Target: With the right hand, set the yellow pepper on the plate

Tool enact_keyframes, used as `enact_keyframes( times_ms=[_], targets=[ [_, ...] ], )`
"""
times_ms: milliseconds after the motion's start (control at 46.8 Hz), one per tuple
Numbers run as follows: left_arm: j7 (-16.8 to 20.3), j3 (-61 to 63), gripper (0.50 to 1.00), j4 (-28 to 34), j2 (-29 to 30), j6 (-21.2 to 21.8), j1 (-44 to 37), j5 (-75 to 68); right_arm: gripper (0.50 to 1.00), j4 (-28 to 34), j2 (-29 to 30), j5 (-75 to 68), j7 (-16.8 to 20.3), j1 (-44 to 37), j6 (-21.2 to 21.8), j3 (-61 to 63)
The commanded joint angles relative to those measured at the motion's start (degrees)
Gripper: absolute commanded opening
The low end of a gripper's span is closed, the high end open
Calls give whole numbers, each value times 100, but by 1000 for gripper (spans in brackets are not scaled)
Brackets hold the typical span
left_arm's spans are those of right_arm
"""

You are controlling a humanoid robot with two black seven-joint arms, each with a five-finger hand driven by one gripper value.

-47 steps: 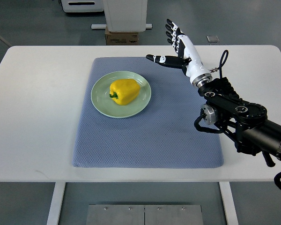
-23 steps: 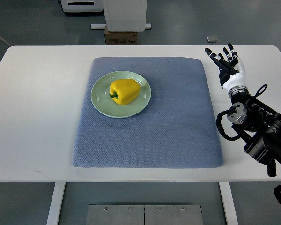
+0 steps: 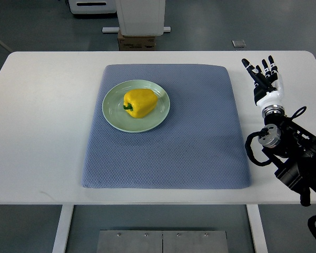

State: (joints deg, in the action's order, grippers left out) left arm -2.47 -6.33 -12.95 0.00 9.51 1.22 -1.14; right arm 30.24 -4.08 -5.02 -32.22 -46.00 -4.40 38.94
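1 yellow pepper [image 3: 140,103] on 1 plate [image 3: 111,110]

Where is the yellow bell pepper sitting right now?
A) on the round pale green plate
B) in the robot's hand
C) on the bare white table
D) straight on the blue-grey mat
A: the yellow bell pepper lies on the round pale green plate, while the right hand is open over the white table, well apart.

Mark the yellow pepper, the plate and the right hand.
yellow pepper [image 3: 141,102], top view, middle of its body.
plate [image 3: 112,115], top view, bare green rim left of the pepper.
right hand [image 3: 265,80], top view, palm below the spread fingers.
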Motion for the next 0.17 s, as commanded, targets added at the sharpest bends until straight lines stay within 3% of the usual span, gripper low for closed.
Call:
enact_keyframes(
  times_ms=[0, 150],
  targets=[
    [0, 0, 1000, 3, 0, -2, 1, 0, 1000, -9, 4, 1, -13, 12, -25, 0],
    [0, 0, 1000, -6, 0, -2, -8, 0, 1000, 0, 30, 1, -21, 56, -61, 0]
  ],
)
